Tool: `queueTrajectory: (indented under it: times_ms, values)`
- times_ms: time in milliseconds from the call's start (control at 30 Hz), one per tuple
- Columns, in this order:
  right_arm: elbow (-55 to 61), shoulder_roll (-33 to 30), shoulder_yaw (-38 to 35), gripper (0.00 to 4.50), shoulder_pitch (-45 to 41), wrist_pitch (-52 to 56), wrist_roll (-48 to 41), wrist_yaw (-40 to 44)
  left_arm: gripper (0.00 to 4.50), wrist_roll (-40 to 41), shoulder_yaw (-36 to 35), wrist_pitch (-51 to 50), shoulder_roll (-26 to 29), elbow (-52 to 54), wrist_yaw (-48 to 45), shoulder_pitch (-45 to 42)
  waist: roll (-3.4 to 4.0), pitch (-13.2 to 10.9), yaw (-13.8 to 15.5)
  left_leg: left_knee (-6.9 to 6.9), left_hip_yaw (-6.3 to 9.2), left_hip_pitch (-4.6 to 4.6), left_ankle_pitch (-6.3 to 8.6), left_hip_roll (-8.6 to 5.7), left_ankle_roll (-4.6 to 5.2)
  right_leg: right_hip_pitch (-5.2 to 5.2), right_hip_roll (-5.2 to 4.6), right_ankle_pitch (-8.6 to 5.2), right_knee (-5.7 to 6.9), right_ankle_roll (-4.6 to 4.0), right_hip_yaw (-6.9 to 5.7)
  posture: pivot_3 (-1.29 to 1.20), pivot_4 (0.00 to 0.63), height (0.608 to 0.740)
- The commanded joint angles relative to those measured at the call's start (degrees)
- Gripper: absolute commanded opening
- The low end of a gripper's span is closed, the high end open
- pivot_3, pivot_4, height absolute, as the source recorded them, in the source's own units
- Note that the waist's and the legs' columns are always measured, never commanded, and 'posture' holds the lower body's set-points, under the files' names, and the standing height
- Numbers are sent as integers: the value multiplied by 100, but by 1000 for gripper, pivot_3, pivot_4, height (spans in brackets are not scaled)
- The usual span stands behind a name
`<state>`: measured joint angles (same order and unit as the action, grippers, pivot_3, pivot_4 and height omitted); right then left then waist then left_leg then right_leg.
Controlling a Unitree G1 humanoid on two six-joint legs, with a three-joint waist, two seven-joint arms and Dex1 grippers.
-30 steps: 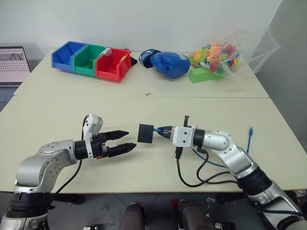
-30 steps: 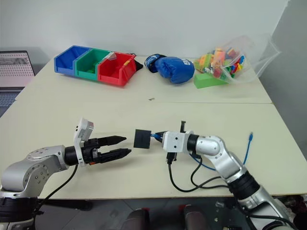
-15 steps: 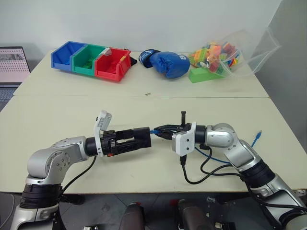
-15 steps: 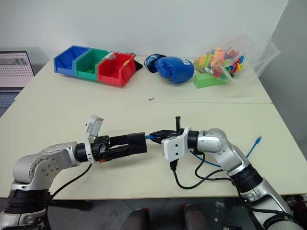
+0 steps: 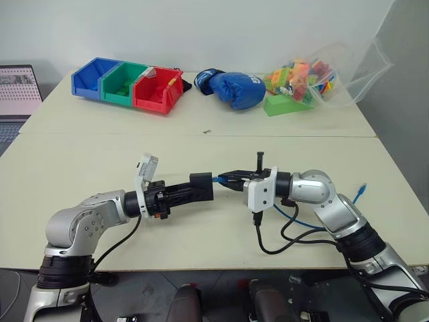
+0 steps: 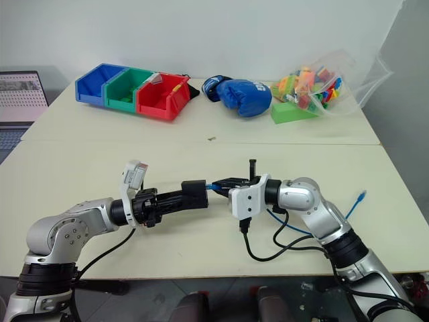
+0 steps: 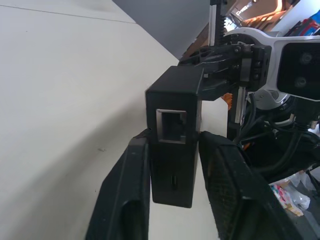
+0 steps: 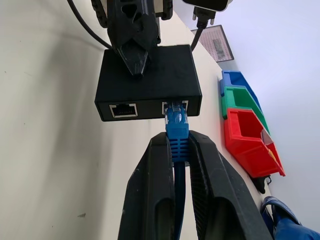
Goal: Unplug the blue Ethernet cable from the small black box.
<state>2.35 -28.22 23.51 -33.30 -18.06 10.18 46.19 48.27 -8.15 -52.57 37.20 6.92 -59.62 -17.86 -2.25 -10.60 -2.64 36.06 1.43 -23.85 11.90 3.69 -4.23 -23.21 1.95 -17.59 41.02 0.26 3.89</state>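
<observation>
While two hands (image 5: 201,188) (image 5: 224,179) grip: one small black box (image 8: 148,83), one blue Ethernet cable (image 8: 177,131).

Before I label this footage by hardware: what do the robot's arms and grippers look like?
Both arms are silver-grey metal with black joint bands. The left gripper and right gripper each have two black tapered fingers behind a white wrist block. Loose black cables loop off each wrist.
</observation>
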Motion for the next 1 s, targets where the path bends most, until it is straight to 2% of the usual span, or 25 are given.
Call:
queueTrajectory:
  times_ms: [33, 67, 133, 167, 200, 367, 467, 567, 633, 733, 1000]
  values:
    - [398, -21, 16, 142, -49, -278, -97, 179, 794, -65, 19, 116, 6, -46, -2, -112, 0, 0, 0, 0, 0, 1, 0, 1, 0, 1, 0, 0, 0, 0, 1, 0, 150, 740]
    - [404, -54, 27, 142, -30, -321, -78, 201, 794, -83, 26, 137, 21, -66, -26, -110, 0, 0, 1, 0, 0, 1, 0, 0, 0, 0, 0, 0, 0, 0, 0, 0, 150, 740]
    - [471, -142, 23, 840, 27, -279, -140, 325, 794, -140, 34, 215, 56, -123, -81, -118, 0, 0, 3, 0, 0, 0, 0, 0, 0, 1, 0, 0, 0, 0, 0, 0, 150, 740]
    - [548, -201, 2, 943, 67, -211, -207, 410, 794, -168, 44, 253, 78, -147, -113, -122, 1, 0, 1, 0, -1, 0, 0, 0, 0, 1, 0, 0, 0, 0, -1, 0, 150, 740]
    - [621, -250, -24, 1311, 100, -146, -261, 490, 794, -198, 63, 282, 99, -159, -156, -125, 1, 0, 1, 0, 0, 0, 0, 0, 0, 0, 0, 0, 0, 0, 0, 0, 150, 740]
    - [1294, -613, -251, 2385, 314, 780, -901, 1026, 794, -332, 215, 432, 210, -208, -450, -155, 1, -1, 35, 0, 0, 0, 0, -1, 0, 1, -1, 0, -1, 0, -2, 0, 150, 740]
    - [1764, -723, -466, 3159, 425, 1716, -1476, 1131, 794, -455, 331, 600, 283, -233, -676, -177, 1, -1, 46, 0, 0, 0, 0, -1, 0, 1, -1, -1, -1, 0, -3, 0, 150, 740]
    - [2409, -673, -934, 3850, 522, 4042, -3027, 928, 794, -742, 573, 1064, 424, -187, -1124, -188, 1, -1, 43, 0, 2, 0, 0, 0, 0, 1, 0, -1, -1, 0, -2, 0, 150, 740]
    - [2621, -503, -1150, 3878, 525, 5196, -3832, 675, 794, -807, 648, 1215, 460, -162, -1296, -241, 1, -1, 43, -1, 3, 0, 0, 2, 0, 1, 0, 0, 0, -1, 0, 0, 150, 740]
    - [2591, -162, -1304, 3878, 532, 6081, -4388, 265, 793, -788, 680, 1249, 419, -37, -1337, -417, 1, -1, 45, 0, 4, 0, 0, 2, 0, 1, 0, -1, -1, 0, 5, 0, 150, 740]
    - [2109, 314, -1338, 3878, 403, 6718, -4683, -156, 793, -828, 767, 1282, 455, 139, -1352, -588, 3, -2, 30, -1, 1, -2, 1, 0, 2, 0, 1, -15, -5, 26, 3, 0, 150, 740]
